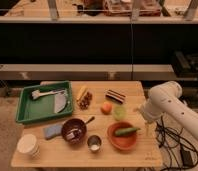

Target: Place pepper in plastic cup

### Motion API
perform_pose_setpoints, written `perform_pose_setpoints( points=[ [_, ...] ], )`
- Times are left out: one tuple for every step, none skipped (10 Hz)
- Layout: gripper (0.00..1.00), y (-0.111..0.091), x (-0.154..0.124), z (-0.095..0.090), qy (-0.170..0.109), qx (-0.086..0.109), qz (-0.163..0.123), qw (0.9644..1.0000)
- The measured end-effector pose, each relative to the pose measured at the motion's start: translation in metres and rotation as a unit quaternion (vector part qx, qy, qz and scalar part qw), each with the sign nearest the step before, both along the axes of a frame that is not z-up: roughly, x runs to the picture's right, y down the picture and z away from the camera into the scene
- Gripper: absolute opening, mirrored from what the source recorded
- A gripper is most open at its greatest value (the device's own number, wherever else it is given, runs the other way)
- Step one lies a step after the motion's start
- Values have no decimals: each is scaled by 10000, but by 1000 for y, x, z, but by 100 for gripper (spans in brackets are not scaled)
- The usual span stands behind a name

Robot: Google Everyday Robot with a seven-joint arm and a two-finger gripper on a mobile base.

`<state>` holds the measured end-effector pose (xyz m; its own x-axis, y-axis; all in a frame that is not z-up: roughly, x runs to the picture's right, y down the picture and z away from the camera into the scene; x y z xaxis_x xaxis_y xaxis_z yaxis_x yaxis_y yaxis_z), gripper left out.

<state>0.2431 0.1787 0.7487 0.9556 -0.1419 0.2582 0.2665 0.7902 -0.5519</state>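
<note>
While pepper [126, 131] lies in orange-red bowl [112, 140], plastic cup [119, 112] just behind, gripper [149, 125] right of bowl, grip unclear.

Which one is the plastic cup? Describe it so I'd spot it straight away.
On the wooden table, look just behind the orange-red bowl holding the pepper. The plastic cup sits between the orange fruit and the gripper: small, pale yellow-green, not shiny metal.
</note>
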Motion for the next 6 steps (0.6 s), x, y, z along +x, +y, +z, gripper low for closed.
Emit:
perform_pose_setpoints(
  points=[
    [80, 3, -1, -1, -23, 9, 27, 10000],
    [80, 8, -2, -2, -53, 14, 47, 10000],
    [80, 10, -6, -1, -84, 7, 36, 10000],
    [78, 12, -9, 2, -110, -12, 23, 9999],
    [70, 18, -10, 6, -114, -52, 16, 9999],
    [61, 23, -11, 9, -107, -88, 8, 9999]
  ],
)
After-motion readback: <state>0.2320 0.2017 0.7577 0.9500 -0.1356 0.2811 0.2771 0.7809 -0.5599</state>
